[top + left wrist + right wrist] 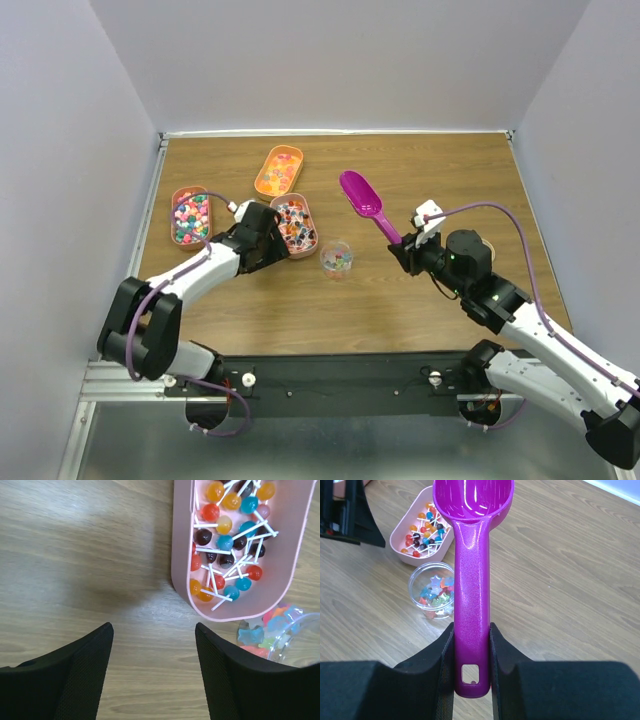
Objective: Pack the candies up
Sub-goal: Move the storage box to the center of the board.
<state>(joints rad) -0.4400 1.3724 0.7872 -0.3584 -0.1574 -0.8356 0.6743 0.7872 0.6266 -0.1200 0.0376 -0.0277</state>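
Top external: bent left arm (205, 268), jaws apart; extended right arm (520, 318), jaws clamping scoop (362, 196).

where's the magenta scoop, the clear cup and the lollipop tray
magenta scoop (470, 580): right wrist view, middle of its handle
clear cup (433, 564): right wrist view, left of the scoop handle
lollipop tray (292, 535): left wrist view, lollipops inside

Bright, even light; soft shadows, glare streaks on the scoop (471, 575).

No readable text, labels, brands, numbers or signs anywhere.
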